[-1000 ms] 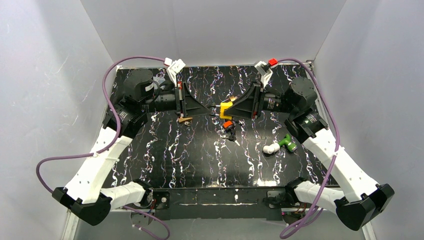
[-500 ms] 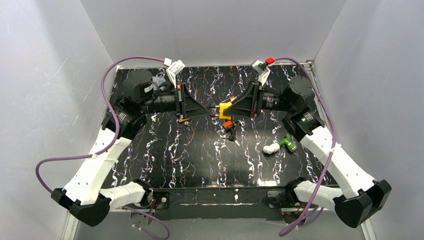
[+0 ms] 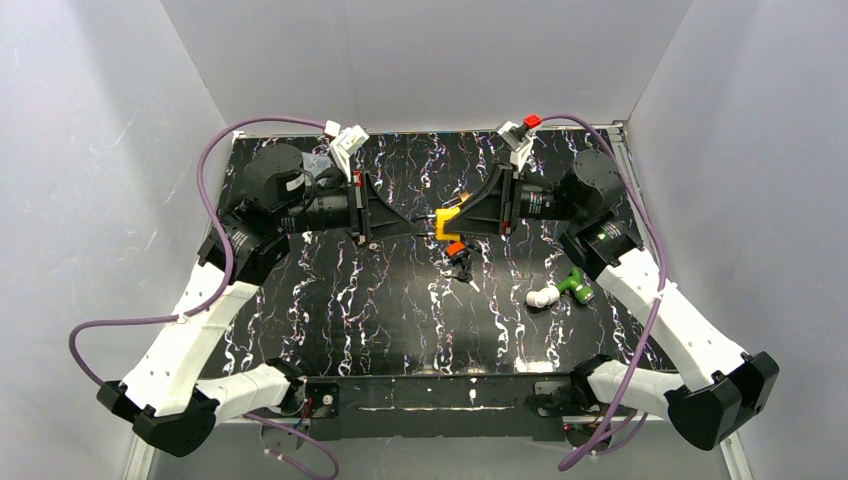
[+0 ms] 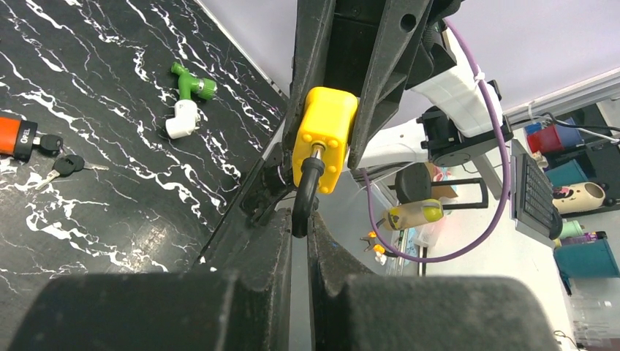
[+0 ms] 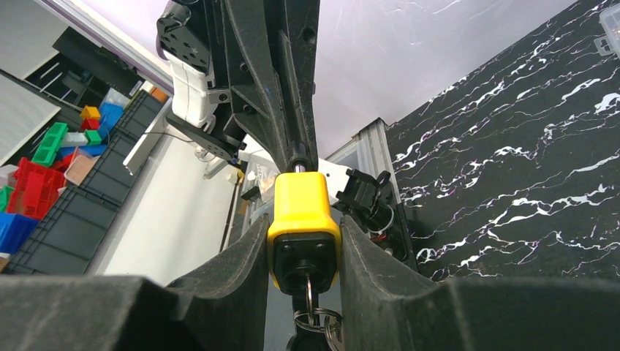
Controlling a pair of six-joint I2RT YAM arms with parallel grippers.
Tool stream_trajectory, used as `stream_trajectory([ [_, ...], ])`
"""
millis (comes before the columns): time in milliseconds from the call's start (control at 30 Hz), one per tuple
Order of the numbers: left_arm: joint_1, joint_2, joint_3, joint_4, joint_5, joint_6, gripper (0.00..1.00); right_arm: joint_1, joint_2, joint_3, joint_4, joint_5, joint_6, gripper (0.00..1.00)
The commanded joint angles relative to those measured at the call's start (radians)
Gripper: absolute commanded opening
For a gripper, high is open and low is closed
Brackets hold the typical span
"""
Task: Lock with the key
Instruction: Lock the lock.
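Observation:
A yellow padlock (image 3: 449,221) hangs in the air above the middle of the table, held between both arms. My right gripper (image 5: 304,252) is shut on the padlock's yellow body (image 5: 303,217). A key with a key ring (image 5: 313,318) sits in the keyhole on its black underside. My left gripper (image 4: 299,227) is shut on the padlock's black shackle (image 4: 305,196), which comes out of the yellow body (image 4: 324,138). In the top view the left gripper (image 3: 425,228) meets the right gripper (image 3: 452,222) at the lock.
An orange padlock with loose keys (image 3: 458,253) lies on the black marbled table (image 3: 380,310) just below the grippers; it also shows in the left wrist view (image 4: 16,137). A green and white pipe fitting (image 3: 560,289) lies to the right, seen also in the left wrist view (image 4: 186,99).
Both grippers, with the yellow padlock between them, have stayed almost in place. The grip on the lock is unchanged.

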Motion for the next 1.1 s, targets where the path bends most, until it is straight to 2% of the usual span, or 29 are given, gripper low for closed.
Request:
stream_trajectory([
  [0, -0.057, 0.029, -0.019, 0.063, 0.024, 0.002, 0.0, 0.076, 0.027, 0.051, 0.056, 0.031, -0.007, 0.01],
  [767, -0.087, 0.031, 0.015, -0.03, -0.052, 0.105, 0.0, 0.11, 0.052, 0.084, 0.065, 0.006, 0.052, 0.01],
  [900, -0.088, 0.038, 0.026, -0.004, -0.035, 0.068, 0.0, 0.136, 0.046, 0.101, -0.04, 0.069, -0.039, 0.01],
  [1067, -0.088, 0.026, 0.008, 0.079, -0.053, -0.042, 0.0, 0.155, 0.027, 0.086, -0.046, 0.164, -0.067, 0.01],
])
